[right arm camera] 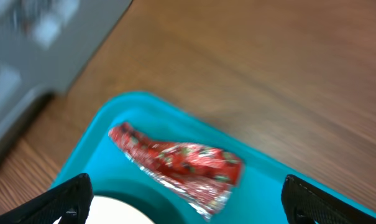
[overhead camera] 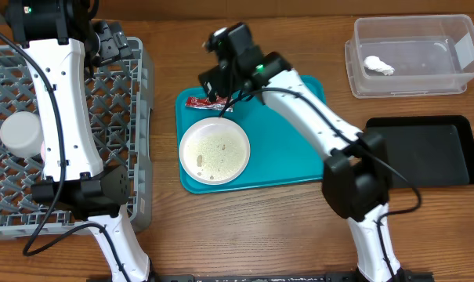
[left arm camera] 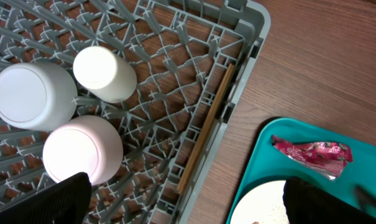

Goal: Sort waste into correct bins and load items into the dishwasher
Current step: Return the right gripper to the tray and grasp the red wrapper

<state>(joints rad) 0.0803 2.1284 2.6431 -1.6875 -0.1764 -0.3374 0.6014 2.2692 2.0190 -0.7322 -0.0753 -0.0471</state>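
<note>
A crumpled red wrapper (overhead camera: 199, 101) (right arm camera: 181, 163) (left arm camera: 312, 152) lies at the back of the teal tray (overhead camera: 299, 168). My right gripper (overhead camera: 219, 99) (right arm camera: 191, 208) hovers just above it, open, one finger on each side, nothing held. The white plate (overhead camera: 214, 151) (left arm camera: 259, 205) with rice scraps sits on the tray in front of the wrapper. In the grey dish rack (overhead camera: 145, 133) stand a white cup (left arm camera: 104, 73), a white bowl (left arm camera: 33, 94) and a pink bowl (left arm camera: 82, 155), all upside down. My left gripper (overhead camera: 105, 43) (left arm camera: 188, 208) is open and empty above the rack's right edge.
The clear tub (overhead camera: 409, 88) at the back right holds a white tissue wad (overhead camera: 379, 66). A black tray (overhead camera: 425, 153) lies in front of it. Wooden chopsticks (left arm camera: 206, 127) rest along the rack's right wall. Bare wood separates rack and teal tray.
</note>
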